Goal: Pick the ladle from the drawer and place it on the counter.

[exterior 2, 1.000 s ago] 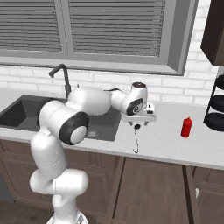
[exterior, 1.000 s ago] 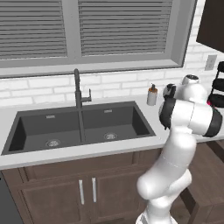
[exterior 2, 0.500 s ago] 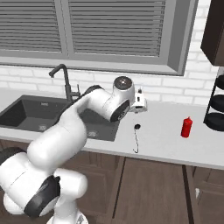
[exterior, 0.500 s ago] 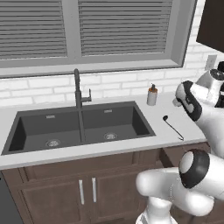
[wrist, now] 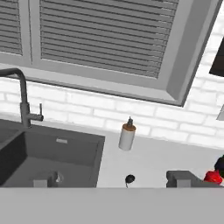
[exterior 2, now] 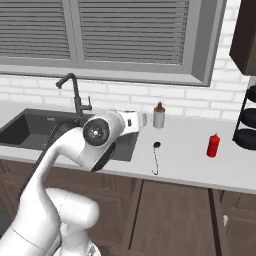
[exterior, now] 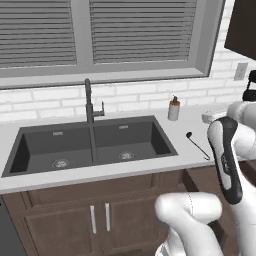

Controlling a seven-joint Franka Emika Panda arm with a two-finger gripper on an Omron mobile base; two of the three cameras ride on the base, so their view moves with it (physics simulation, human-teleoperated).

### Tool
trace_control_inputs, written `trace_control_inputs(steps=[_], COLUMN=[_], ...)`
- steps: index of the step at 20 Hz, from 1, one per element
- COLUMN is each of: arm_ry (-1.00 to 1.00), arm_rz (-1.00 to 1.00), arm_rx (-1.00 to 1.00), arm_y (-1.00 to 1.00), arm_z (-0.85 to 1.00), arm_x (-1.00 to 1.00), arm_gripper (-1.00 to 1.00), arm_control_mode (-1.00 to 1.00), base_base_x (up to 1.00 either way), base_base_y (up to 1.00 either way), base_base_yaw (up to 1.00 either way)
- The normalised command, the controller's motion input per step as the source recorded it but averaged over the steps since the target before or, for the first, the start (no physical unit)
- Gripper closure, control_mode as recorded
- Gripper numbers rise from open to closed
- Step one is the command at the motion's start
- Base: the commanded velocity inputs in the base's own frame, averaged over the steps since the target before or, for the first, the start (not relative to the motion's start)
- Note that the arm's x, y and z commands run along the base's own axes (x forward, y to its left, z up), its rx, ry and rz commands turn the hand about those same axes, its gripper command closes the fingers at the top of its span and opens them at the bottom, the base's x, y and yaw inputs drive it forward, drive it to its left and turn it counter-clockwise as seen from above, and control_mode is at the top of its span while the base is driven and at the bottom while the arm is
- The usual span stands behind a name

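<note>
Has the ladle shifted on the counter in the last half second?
No. The ladle lies where it lay, bowl toward the soap bottle, handle toward the edge of the counter, left of the red bottle.

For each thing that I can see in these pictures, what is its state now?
ladle: lying flat on the counter, free of the hand, bowl toward the wall.
counter: carries the ladle, soap bottle and red bottle.
hand: holds nothing, pulled away from the ladle; two fingertips stand well apart.
soap bottle: upright near the wall.
red bottle: upright.
faucet: no water running.
sink: both basins without dishes.
</note>
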Motion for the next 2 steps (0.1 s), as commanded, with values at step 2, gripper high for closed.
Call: trace_control_inputs(steps=[2], arm_ry=[-0.39], arm_rz=[-0.04], arm_rx=[-0.06], arm_y=[0.84], arm_z=[1.0], arm_x=[-0.87], arm_gripper=[-1.0], arm_control_mode=[-1.0], base_base_x=[0.0], base_base_y=[0.0], base_base_yaw=[0.0])
